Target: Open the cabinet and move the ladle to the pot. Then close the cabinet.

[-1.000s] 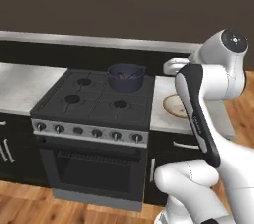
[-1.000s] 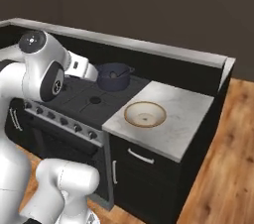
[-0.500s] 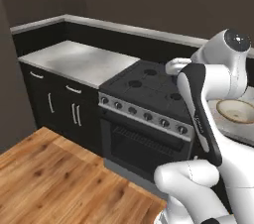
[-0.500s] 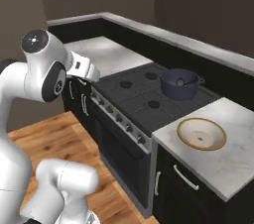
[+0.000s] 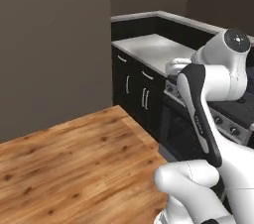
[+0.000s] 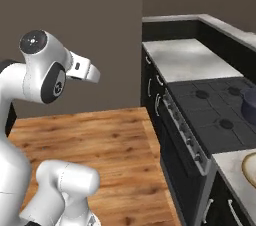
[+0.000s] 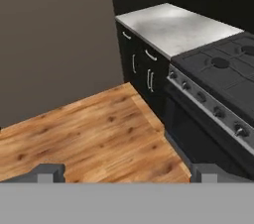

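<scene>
The arm is folded high over the base, its gripper [image 7: 126,172] spread wide with nothing in it, looking down at bare wood floor [image 7: 89,134]. To the right runs the stove [image 6: 215,125] front and grey counter [image 5: 154,49] edge — the pot [image 6: 249,106] sits at the stove's far right.

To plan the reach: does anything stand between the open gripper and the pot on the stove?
Nothing visible does. The gripper is open and empty above the wooden floor; only bare stove top lies before the pot.
</scene>
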Motion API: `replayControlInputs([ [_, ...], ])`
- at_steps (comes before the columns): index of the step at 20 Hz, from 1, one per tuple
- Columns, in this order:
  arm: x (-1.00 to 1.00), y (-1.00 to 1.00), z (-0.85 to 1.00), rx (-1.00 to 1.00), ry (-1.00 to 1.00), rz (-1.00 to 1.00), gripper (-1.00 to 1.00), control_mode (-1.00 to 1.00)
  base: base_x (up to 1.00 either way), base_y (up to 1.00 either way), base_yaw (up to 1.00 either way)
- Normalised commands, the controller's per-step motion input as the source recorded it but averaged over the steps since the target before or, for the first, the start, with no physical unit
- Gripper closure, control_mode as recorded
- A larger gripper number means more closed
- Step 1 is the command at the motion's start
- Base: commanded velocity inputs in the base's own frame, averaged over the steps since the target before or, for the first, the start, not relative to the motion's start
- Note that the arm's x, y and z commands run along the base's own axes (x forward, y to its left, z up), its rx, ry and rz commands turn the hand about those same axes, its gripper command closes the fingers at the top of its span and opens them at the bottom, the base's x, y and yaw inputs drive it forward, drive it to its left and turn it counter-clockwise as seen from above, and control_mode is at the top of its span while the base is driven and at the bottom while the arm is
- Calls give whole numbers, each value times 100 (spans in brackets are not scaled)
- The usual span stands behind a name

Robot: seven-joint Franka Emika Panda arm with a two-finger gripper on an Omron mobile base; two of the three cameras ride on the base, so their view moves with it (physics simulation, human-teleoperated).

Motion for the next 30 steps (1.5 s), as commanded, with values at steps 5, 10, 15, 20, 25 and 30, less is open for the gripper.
replayControlInputs([
  [5, 0, 0, 0, 0, 0, 0, -100, 100, -6, 0, 63],
  [10, 0, 0, 0, 0, 0, 0, -100, 100, -4, 0, 59],
  [15, 0, 0, 0, 0, 0, 0, -100, 100, -7, 0, 55],
  [20, 0, 0, 0, 0, 0, 0, -100, 100, -22, 0, 43],
  [25, 0, 0, 0, 0, 0, 0, -100, 100, -36, 0, 38],
  [30, 0, 0, 0, 0, 0, 0, -100, 100, -27, 0, 37],
])
